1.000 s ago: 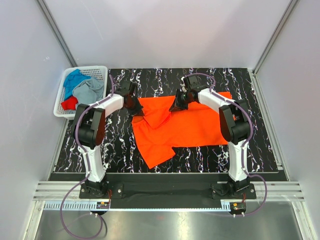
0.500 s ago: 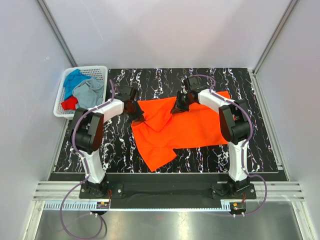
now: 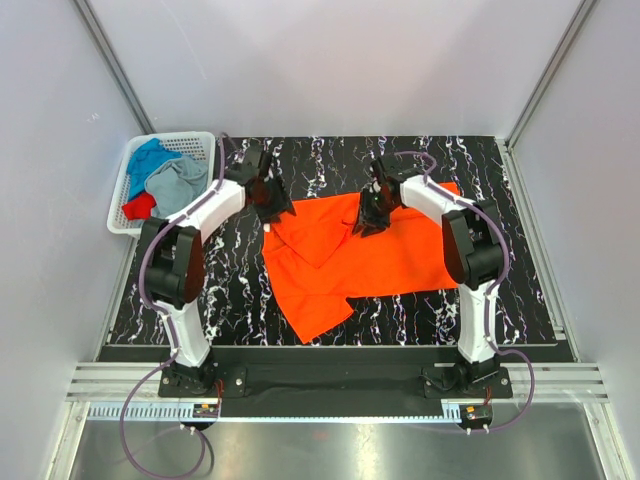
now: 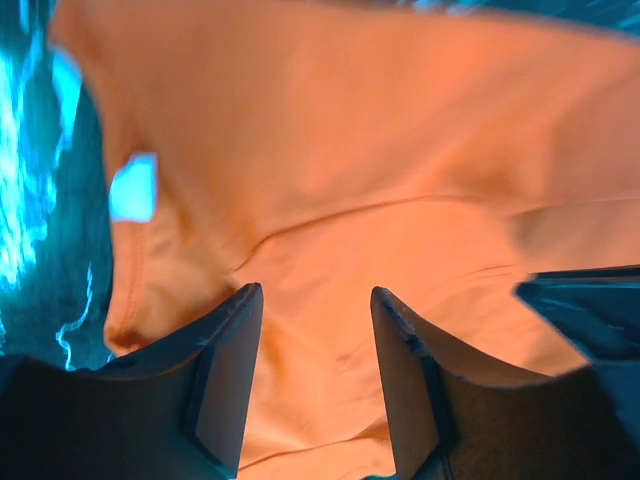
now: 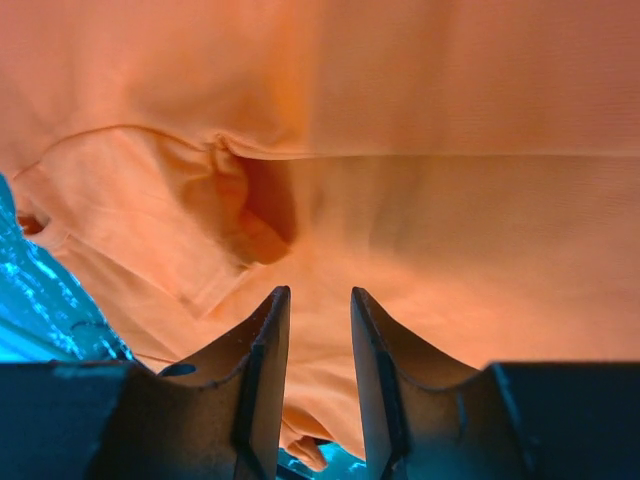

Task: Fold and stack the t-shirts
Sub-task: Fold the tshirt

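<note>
A bright orange t-shirt (image 3: 350, 250) lies partly folded on the black marbled table, one sleeve pointing to the near left. My left gripper (image 3: 272, 205) hovers at its far left corner, and in the left wrist view this gripper (image 4: 315, 295) stands open over the orange cloth (image 4: 380, 150), with the white neck label (image 4: 133, 187) off to the left. My right gripper (image 3: 368, 218) is over the shirt's far middle. In the right wrist view it (image 5: 318, 295) is open, nothing between its fingers, and rumpled orange cloth (image 5: 420, 200) lies beneath. Blue (image 3: 150, 158), grey (image 3: 178, 182) and red (image 3: 138, 207) t-shirts lie in the basket.
A white lattice basket (image 3: 185, 138) sits at the table's far left corner, partly off the marbled top (image 3: 240, 290). Grey walls close in behind and at both sides. A metal rail runs along the near edge by the arm bases.
Both grippers have opened and let go of the orange shirt's folded-in sleeve, which now lies flat. The left gripper has drawn back toward the far left; the right has shifted slightly nearer.
</note>
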